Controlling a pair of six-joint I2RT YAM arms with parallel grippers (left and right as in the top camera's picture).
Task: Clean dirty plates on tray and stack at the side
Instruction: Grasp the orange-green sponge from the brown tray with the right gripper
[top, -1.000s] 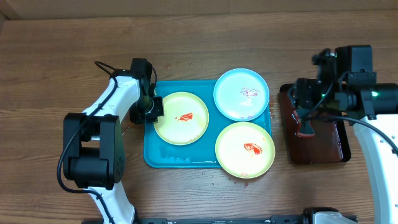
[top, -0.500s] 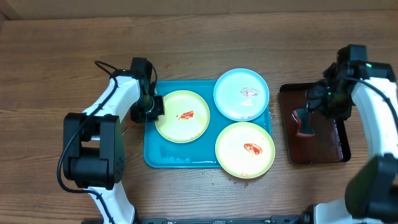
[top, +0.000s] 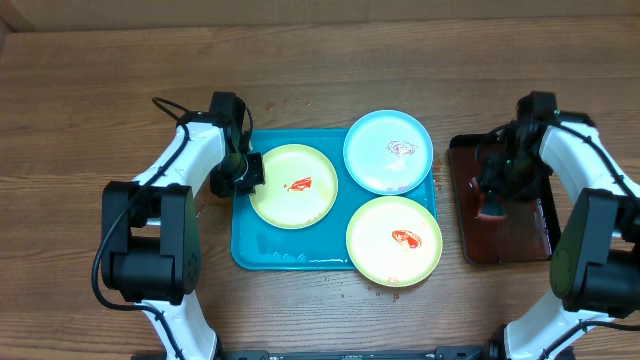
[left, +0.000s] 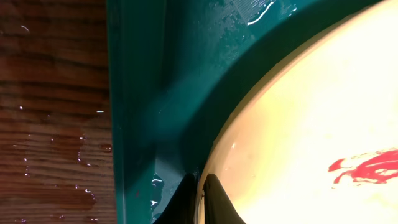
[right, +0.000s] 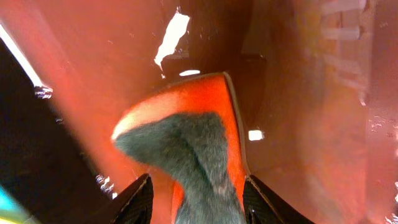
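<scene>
Three smeared plates lie on the turquoise tray (top: 262, 250): a yellow-green one at left (top: 292, 188), a light blue one at back right (top: 388, 151), and a yellow-green one at front right (top: 394, 240). My left gripper (top: 243, 172) is shut on the left plate's rim at the tray's left wall; the left wrist view shows the fingers (left: 200, 199) pinching that rim (left: 311, 124) next to the tray wall (left: 155, 93). My right gripper (top: 493, 190) is open, its fingers (right: 198, 190) on either side of an orange and grey sponge (right: 186, 143), apart from it.
The sponge (top: 492, 207) lies on a smaller dark red-brown tray (top: 520, 240) right of the turquoise tray; its wet floor fills the right wrist view (right: 298, 93). Water drops lie on the wooden table (left: 50, 143) left of the turquoise tray.
My right arm has swung left and down onto the red-brown tray, bringing its gripper over the sponge. The left arm and the plates have not moved.
</scene>
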